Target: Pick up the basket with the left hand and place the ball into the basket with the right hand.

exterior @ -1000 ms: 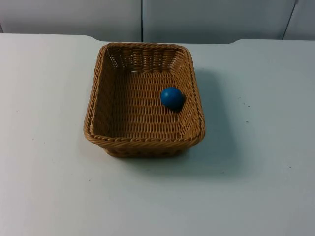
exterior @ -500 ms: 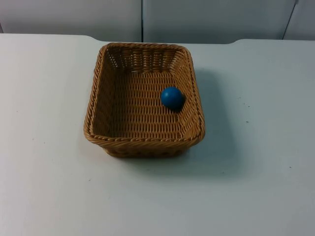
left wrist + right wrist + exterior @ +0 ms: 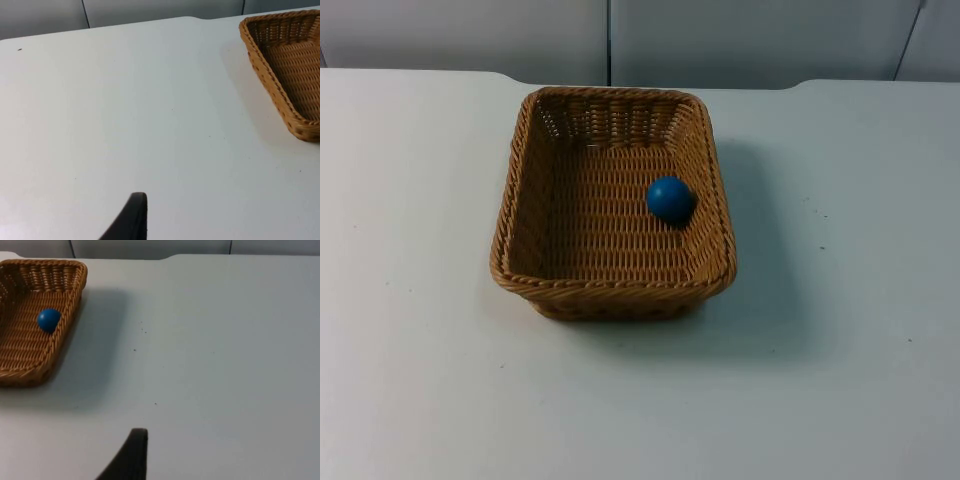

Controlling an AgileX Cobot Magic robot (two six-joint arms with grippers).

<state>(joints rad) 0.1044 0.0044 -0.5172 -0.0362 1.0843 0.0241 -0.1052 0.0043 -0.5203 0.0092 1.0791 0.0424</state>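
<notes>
No readable text, labels, brands, numbers or signs anywhere: none on basket (image 3: 612,205), ball (image 3: 670,199), or table (image 3: 850,300).

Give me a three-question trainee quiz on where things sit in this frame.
1. True or false: the small blue ball lies inside the brown woven wicker basket.
2. The ball rests against which wall of the basket, seen from the top view? A) left B) right C) near
3. Fill in: the basket stands on the white ____.

Key: 1 true. 2 B. 3 table. The left claw's black fingertip is over bare table beside the basket; the right claw's fingertip likewise; neither touches anything.
</notes>
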